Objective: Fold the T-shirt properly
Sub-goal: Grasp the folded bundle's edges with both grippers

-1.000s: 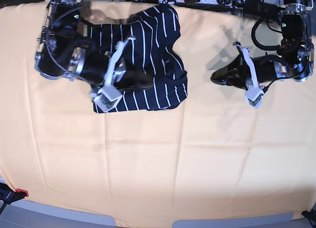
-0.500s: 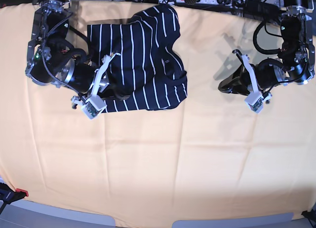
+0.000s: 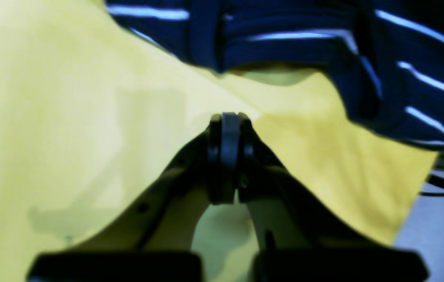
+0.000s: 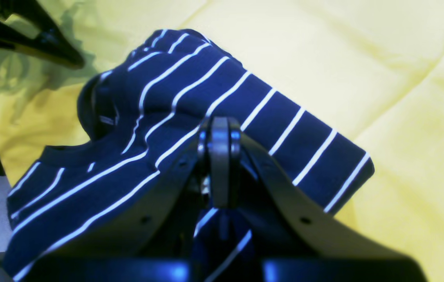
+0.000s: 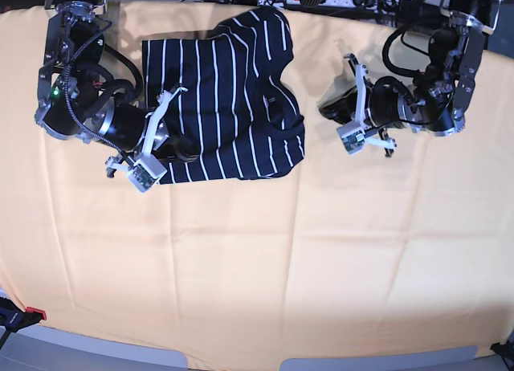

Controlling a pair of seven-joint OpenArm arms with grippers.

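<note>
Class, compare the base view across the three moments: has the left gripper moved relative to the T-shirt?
Yes. The left gripper, shut and empty, has moved toward the T-shirt, closing most of the gap of yellow cloth between them.

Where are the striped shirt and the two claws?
T-shirt (image 5: 233,98): base view, striped middle panel.
Left claw (image 3: 224,117): left wrist view, closed tips.
Right claw (image 4: 219,121): right wrist view, closed tips.
</note>
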